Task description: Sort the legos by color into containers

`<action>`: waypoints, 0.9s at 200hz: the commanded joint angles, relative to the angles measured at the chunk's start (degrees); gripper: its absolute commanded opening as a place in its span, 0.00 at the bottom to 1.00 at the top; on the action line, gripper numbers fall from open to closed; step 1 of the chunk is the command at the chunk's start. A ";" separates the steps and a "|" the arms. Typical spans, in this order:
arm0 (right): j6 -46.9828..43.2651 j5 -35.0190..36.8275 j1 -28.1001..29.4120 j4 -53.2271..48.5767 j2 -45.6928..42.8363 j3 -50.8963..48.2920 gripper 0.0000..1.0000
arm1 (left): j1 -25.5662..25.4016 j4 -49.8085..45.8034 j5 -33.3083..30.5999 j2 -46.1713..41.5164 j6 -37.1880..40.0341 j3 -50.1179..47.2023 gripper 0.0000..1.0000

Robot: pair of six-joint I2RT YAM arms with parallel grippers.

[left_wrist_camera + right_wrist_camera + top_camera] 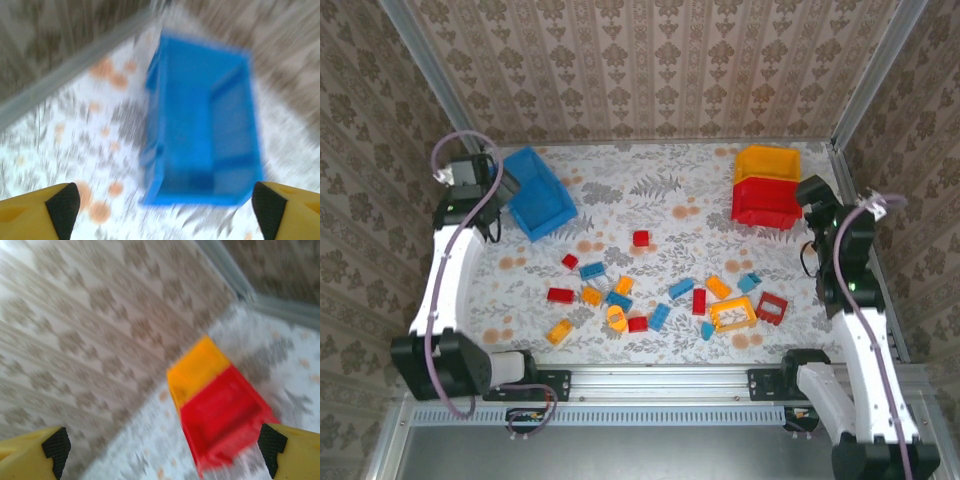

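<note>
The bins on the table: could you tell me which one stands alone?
The blue bin, far left by the left gripper; the yellow bin and red bin sit together far right.

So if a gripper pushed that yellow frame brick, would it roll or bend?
Probably neither: the yellow frame brick lies flat on the table, so it should slide. It looks like rigid plastic, likely light. Its thin open sides might be awkward to pinch.

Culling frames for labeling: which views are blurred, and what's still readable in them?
Top external: sharp, evenly lit, loose legos distinct. Left wrist: heavy motion smear, blue bin readable by shape and colour, tablecloth pattern streaked. Right wrist: same smear, red bin and yellow-orange bin readable as colour blocks, edges soft.
</note>
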 commanded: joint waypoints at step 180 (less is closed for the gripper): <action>15.19 -14.67 -1.71 -24.90 36.10 17.91 0.71 | 8.39 -10.61 20.02 33.07 5.13 18.38 0.58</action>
